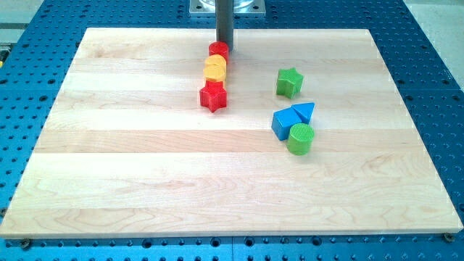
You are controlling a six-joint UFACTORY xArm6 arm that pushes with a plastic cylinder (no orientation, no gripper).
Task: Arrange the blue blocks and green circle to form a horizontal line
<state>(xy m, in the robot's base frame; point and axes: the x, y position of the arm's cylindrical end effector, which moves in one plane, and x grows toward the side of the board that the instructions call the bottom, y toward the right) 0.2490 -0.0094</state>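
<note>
**Q:** Dark metal rod first: where does it end, and is it carrying anything?

**A:** My tip (pixel 225 44) comes down at the view's top centre. It holds nothing; it is a bare rod end, standing just above, and apparently touching, the small red cylinder block (pixel 218 50). Whether it truly presses on that block cannot be told.

**Q:** What lies next outward from the tip?

**A:** A near-vertical column of four. Below the red cylinder sit two yellow blocks, one below the other, the upper touching it; below them, the red star-shaped block (pixel 213 96), touching the lower yellow one.

**Q:** And the blocks named in the task?

**A:** They form a tight cluster right of centre, well apart from the tip. The blue cube-like block (pixel 283 123) is at the cluster's left; the blue triangular block (pixel 304 112) is just up and to the right of it, touching; the green ribbed circular block (pixel 300 138) sits below, against both. They make a triangle, not a row.

**Q:** Anything else?

**A:** A green star-shaped block (pixel 289 82) stands above the cluster, apart. All rest on the pale wooden board (pixel 145 181), laid on a blue perforated table (pixel 29 14).
</note>
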